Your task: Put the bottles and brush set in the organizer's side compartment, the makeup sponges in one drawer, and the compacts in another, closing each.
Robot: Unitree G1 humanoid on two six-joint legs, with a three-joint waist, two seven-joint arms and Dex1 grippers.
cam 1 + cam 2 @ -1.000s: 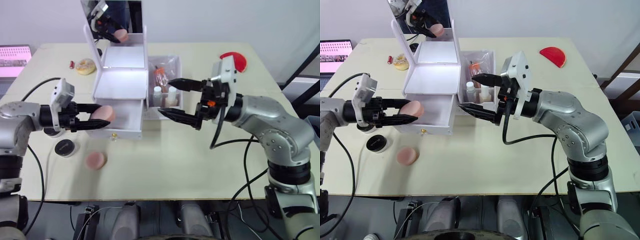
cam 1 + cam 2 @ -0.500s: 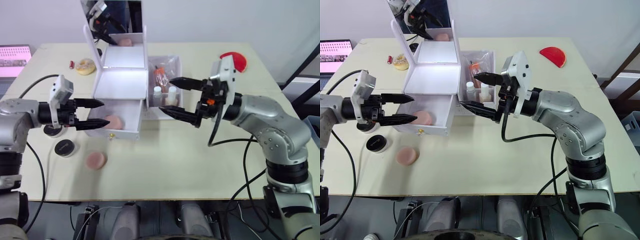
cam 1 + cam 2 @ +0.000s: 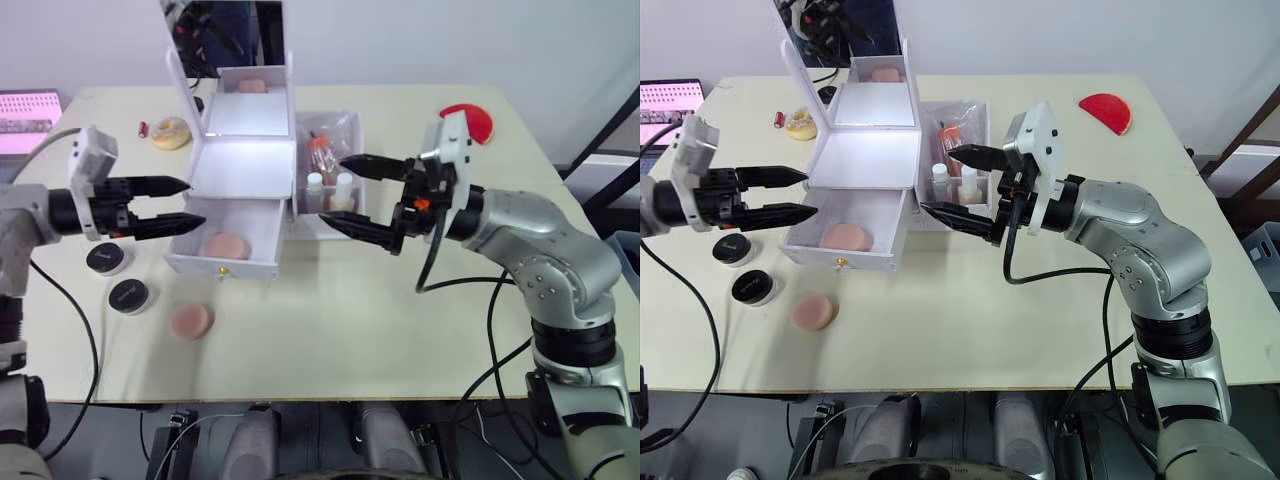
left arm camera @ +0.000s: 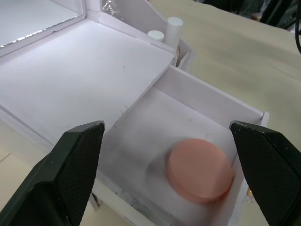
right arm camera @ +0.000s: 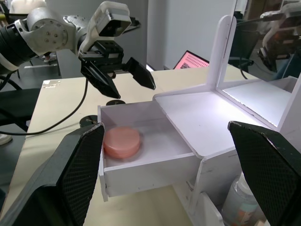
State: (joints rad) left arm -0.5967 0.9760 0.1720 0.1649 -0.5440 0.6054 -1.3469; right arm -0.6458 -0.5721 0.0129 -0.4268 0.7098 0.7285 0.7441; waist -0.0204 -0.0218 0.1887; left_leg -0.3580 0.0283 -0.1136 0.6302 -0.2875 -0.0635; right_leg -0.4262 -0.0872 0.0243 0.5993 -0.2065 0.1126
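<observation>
- The left end effector (image 3: 172, 205) is hovering just off the open end of the white plastic organizer's pulled-out lower drawer (image 3: 228, 245), its two black fingers spread apart and gripping nothing.
- One round pink makeup sponge (image 3: 227, 245) is lying flat inside that drawer, which is standing open so the sponges can go in from above.
- A second round pink makeup sponge (image 3: 190, 321) is sitting on the beige surface (image 3: 330, 320) in front of the drawer, apart from it, waiting to be collected; judging by this, the sponge step is about half done.
- Two round black compacts (image 3: 130, 295) are resting on the surface near the left arm, not yet stowed.
- The right end effector (image 3: 362, 197) is idling with fingers wide apart, empty, just in front of the clear side compartment (image 3: 330, 170), where the small white-capped bottles (image 3: 344, 190) are standing upright.
</observation>
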